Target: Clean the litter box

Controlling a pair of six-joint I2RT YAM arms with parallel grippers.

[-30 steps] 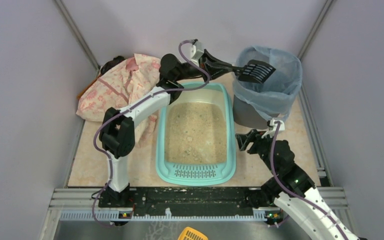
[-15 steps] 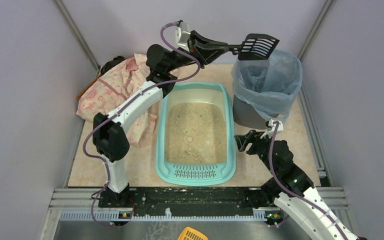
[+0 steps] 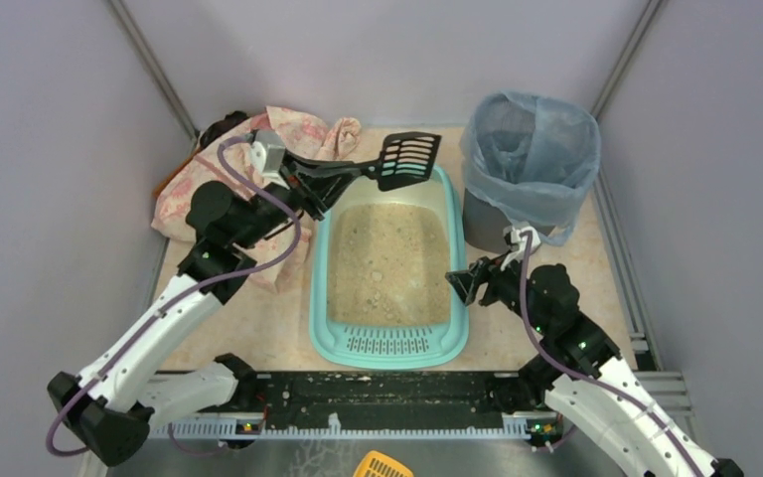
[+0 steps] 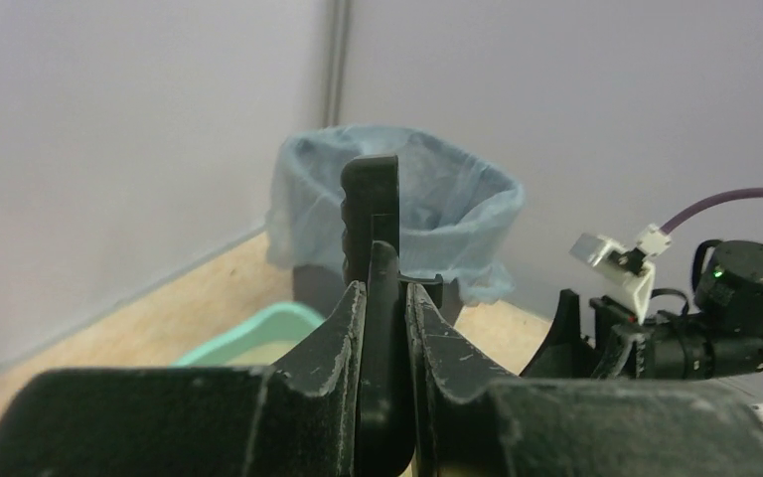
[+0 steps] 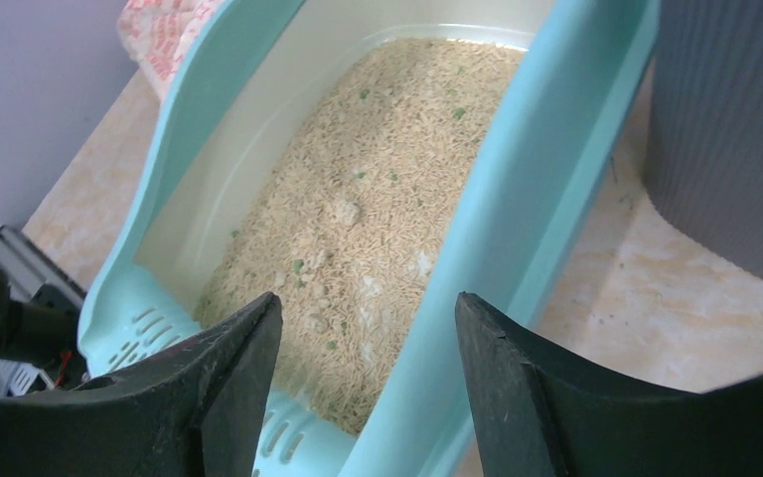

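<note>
Beige litter (image 3: 392,263) fills the turquoise litter box (image 3: 389,345)

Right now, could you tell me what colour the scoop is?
The scoop is black, clearest in the top view.

From my right end effector (image 3: 457,282), bin (image 3: 517,225) blocks one o'clock; box (image 3: 320,278) rim runs beneath, litter (image 3: 387,260) at nine lies clear.

litter box (image 3: 319,288): centre | bin (image 3: 532,207): right-rear of it | cloth (image 3: 308,127): left-rear
</note>
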